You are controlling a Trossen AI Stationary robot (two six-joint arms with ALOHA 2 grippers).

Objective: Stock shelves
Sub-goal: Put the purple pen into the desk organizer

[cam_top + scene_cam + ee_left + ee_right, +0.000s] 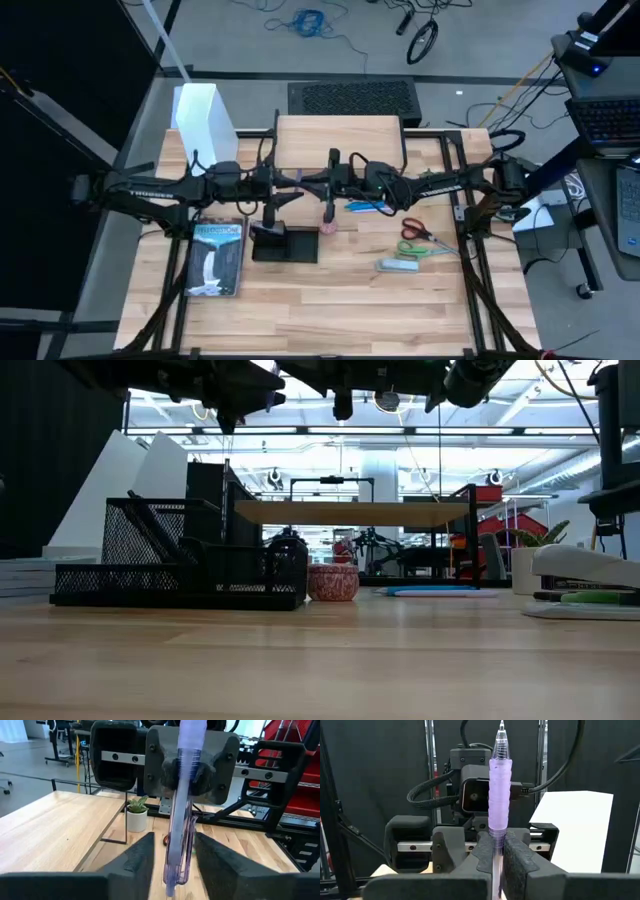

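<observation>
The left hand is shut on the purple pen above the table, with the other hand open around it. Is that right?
Not quite: the right hand is shut on the purple pen, and the left hand is the open one around it. The right wrist view shows the grip.

A black mesh organizer (pixel 180 565) sits on the wooden table (pixel 320 660). Just beside it stands a small pink pot (pixel 332 582). Beyond the organizer rises the light-wood shelf (pixel 350 512) on thin black legs. Farther along from the pot lies a blue pen (pixel 432 591).

Book (pixel 218 258) left of organizer tray (pixel 284 243), scissors (pixel 417 240) right, riser (pixel 338 140) behind
</observation>
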